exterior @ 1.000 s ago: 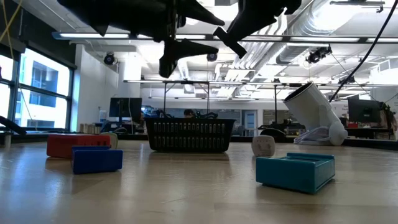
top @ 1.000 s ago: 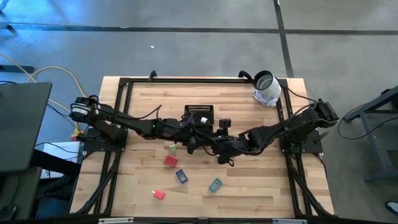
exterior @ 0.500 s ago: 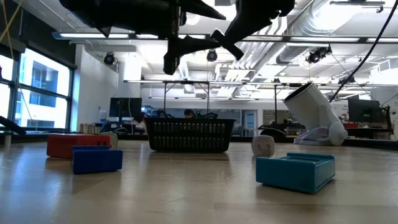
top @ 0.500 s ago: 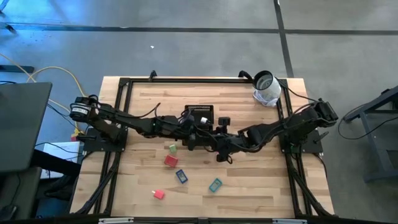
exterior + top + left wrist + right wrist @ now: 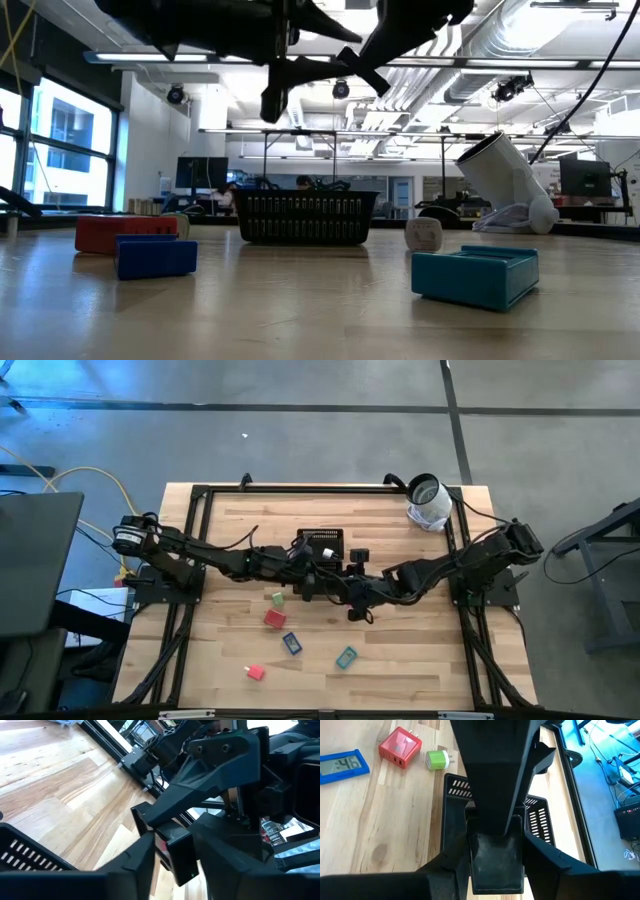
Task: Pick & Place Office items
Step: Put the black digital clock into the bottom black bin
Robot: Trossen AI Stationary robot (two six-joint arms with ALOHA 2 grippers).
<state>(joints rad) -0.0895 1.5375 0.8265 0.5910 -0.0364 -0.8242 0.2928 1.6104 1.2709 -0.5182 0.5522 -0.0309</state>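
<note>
High view: five office items (image 5: 275,618)

Red block (image 5: 400,746), green block (image 5: 437,759) (black mesh tray (image 5: 454,795))

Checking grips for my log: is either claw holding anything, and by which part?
The right claw clamps a black block by its side faces; whether the left claw grips it too cannot be told.
</note>
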